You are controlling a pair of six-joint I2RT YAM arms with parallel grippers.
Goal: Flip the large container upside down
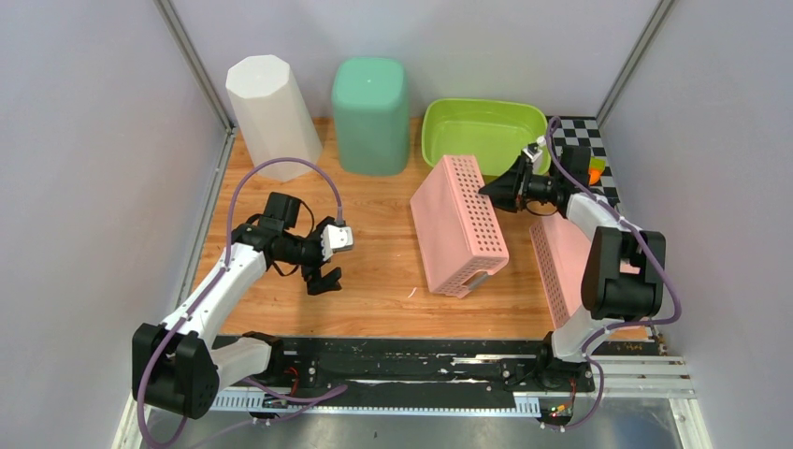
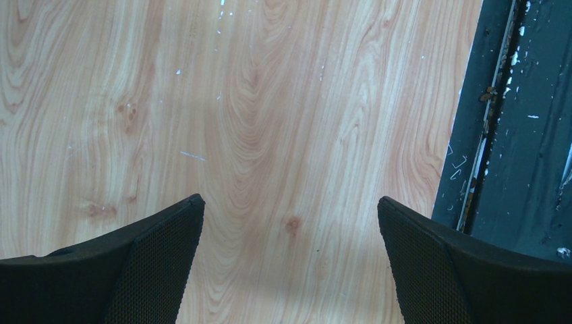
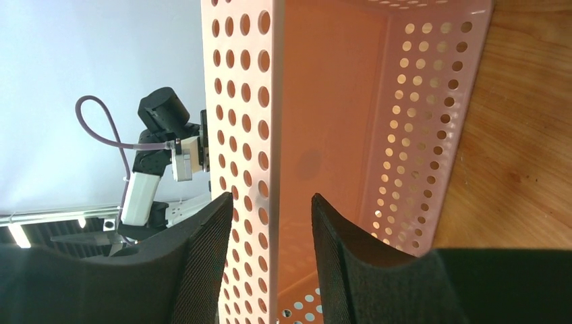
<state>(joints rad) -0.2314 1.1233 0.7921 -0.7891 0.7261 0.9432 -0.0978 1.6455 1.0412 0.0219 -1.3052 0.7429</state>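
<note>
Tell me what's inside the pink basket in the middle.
The right wrist view looks into the pink basket: only its bare floor and holed walls show, with nothing in it. The right gripper covers the nearest part, so that corner cannot be checked.

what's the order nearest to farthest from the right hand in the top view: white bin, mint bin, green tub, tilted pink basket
1. tilted pink basket, its wall between the fingers of the right hand
2. green tub, just behind
3. mint bin, back centre
4. white bin, back left
</note>
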